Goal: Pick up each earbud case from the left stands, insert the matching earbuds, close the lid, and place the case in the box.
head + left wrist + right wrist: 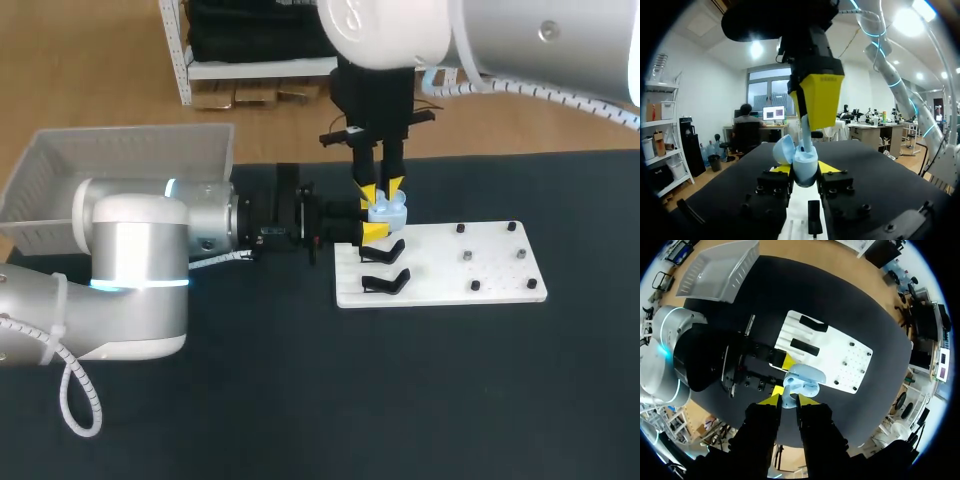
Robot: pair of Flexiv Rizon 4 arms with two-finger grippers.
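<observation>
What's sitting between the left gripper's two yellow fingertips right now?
The light blue earbud case, lid open, clamped by the left gripper; the left wrist view shows it.

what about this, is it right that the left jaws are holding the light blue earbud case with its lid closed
No, the lid is open. The left wrist view shows the left jaws holding the light blue earbud case with its lid swung open.
</observation>
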